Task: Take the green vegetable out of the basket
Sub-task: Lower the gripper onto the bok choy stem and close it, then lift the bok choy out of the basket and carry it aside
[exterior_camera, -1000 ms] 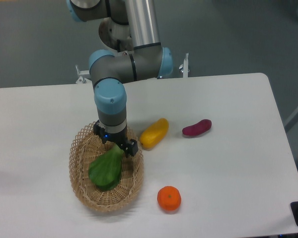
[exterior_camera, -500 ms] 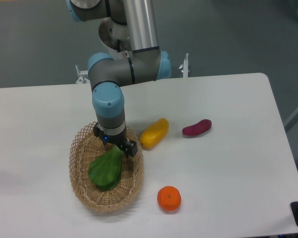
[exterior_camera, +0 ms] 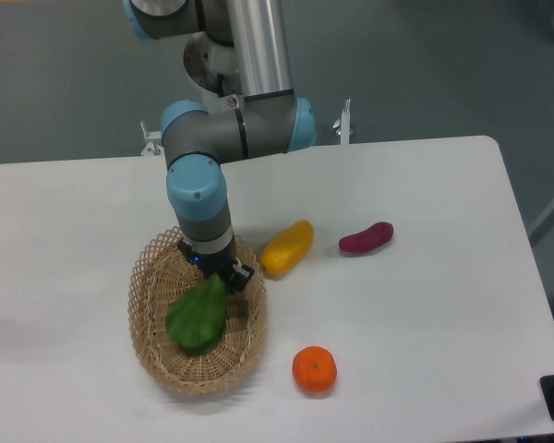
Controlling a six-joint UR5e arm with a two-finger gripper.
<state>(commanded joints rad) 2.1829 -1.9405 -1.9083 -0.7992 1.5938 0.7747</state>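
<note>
No legible text, labels, brand marks, numbers or signs anywhere in the view. The arm housings, desk surface and objects carry no readable markings at this resolution.

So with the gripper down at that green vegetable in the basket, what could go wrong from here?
The two-finger gripper meets only the narrow upper end of the dark green leafy vegetable, so it might slip or swing on lifting. The tan woven wicker basket is light and could snag and drag along, nudging the yellow oblong vegetable beside its rim.
</note>
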